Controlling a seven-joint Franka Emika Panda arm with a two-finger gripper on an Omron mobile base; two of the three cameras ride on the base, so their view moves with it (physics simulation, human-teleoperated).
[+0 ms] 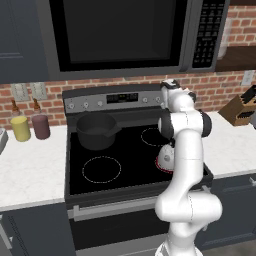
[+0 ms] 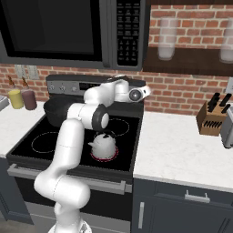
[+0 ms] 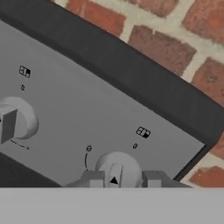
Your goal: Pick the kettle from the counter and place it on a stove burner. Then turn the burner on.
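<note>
Kettle [image 2: 104,146] is already down on the glossy black cooktop [image 1: 130,170], sitting on the front right stove burner [image 2: 104,156], whose ring glows red around its base in the right base view, so it looks lit or lighting up. Off the counter [image 2: 182,150] then, and the placing part appears done; what is in hand is the burner control.

Up at the back panel, the gripper [image 3: 118,178] is right on a round knob [image 3: 117,168]. In the hand view the two fingertips [image 3: 92,178] stand either side of that knob's raised bar, a narrow spread, close against it (whether they are actually pinching it I cannot tell). The knob lies straight ahead of the tool, dead centre between the tips, with its bar pointing roughly along the line of sight up the panel, so any turn would be a roll of the wrist about that axis. A second knob [image 3: 15,122] sits well apart to the left.

As for containers: the wide dark pot [image 1: 96,131] sits on the back left of the cooktop and looks empty from here. Two jars [image 1: 31,127] stand on the counter, far left.
</note>
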